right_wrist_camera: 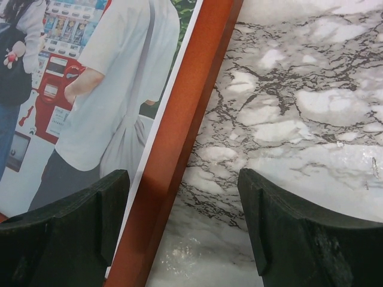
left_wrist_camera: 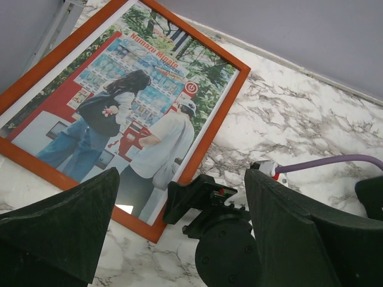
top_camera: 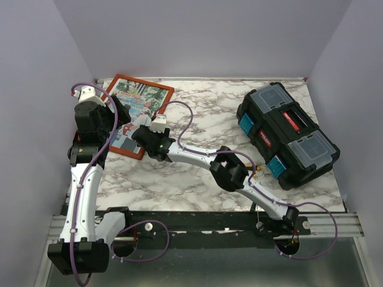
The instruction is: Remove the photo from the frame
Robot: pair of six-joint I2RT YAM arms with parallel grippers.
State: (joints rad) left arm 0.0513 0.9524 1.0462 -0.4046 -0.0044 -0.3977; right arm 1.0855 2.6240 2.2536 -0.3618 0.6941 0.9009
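**Pinch the Frame Edge Slowly**

The right gripper [right_wrist_camera: 182,179] is spread wide, with the frame [right_wrist_camera: 173,143] edge right between its fingers. It should close gently there. The left gripper [left_wrist_camera: 182,179], spread too, hangs high above the photo [left_wrist_camera: 131,107].

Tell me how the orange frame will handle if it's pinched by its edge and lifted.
The frame looks like thin rigid wood, so it should probably lift stiff, not floppy. It lies flat on the smooth marble table, so a push likely slides it rather than tipping it. The glossy photo face may be slippery.
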